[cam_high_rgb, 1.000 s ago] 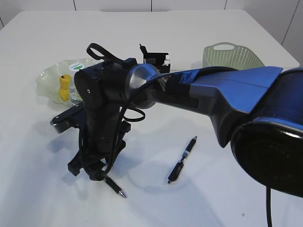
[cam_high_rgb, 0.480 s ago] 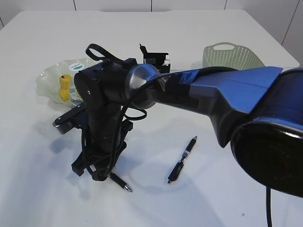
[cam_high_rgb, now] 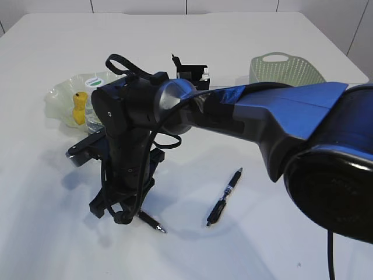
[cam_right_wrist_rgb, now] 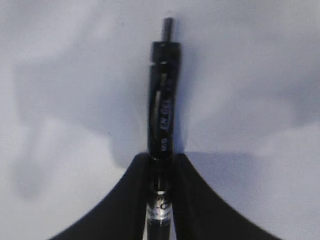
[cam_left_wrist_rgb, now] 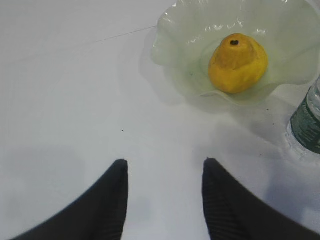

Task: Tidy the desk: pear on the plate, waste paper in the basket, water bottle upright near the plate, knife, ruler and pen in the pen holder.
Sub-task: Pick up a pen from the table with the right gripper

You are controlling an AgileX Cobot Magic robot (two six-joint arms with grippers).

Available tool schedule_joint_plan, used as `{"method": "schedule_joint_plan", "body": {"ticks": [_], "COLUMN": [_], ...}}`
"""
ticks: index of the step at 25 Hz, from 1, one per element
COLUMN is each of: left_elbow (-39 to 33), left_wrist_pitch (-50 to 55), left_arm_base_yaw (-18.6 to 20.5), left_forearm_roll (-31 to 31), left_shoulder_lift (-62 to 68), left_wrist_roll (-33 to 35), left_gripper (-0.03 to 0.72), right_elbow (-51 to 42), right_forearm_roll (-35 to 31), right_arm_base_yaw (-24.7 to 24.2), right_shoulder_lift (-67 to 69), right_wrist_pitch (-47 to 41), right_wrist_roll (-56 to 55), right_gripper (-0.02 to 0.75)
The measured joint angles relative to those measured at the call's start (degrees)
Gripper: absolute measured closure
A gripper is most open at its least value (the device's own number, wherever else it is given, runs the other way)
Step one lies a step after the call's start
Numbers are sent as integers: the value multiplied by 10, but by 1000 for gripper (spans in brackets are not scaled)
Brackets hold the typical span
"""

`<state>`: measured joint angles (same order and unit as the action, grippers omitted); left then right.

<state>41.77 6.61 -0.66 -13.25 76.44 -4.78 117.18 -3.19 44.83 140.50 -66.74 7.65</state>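
Note:
My right gripper [cam_high_rgb: 125, 216] reaches across to the left front of the table and is shut on a black pen [cam_high_rgb: 152, 223], whose tip rests on the table. In the right wrist view the pen [cam_right_wrist_rgb: 164, 100] sticks out from between the closed jaws [cam_right_wrist_rgb: 161, 157]. A second black pen-shaped item [cam_high_rgb: 226, 195] lies on the table to the right. The yellow pear [cam_left_wrist_rgb: 237, 62] sits on the pale green plate [cam_left_wrist_rgb: 185, 30]. The water bottle [cam_left_wrist_rgb: 307, 122] stands beside the plate. My left gripper [cam_left_wrist_rgb: 165, 165] is open and empty over bare table near the plate.
The black pen holder [cam_high_rgb: 192, 73] stands at the back middle. The green basket [cam_high_rgb: 285, 69] is at the back right. The right arm's blue body fills the right foreground and hides part of the table. No ruler or waste paper shows.
My right gripper has shifted slightly right with the pen. The pen's tip has moved slightly right. The rest has not moved.

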Motion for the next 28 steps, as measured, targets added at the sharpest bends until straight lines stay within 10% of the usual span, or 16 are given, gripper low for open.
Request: {"method": "schedule_joint_plan", "body": {"ticks": [28], "left_elbow": [0], "left_wrist_pitch": [0], "left_arm_base_yaw": [0], "left_forearm_roll": [0], "left_shoulder_lift": [0], "left_wrist_roll": [0], "left_gripper": [348], "right_elbow": [1], "right_forearm_roll": [9], "right_arm_base_yaw": [0], "right_shoulder_lift": [0], "right_wrist_pitch": [-25], "right_wrist_roll": [-4], "right_gripper": [663]}}
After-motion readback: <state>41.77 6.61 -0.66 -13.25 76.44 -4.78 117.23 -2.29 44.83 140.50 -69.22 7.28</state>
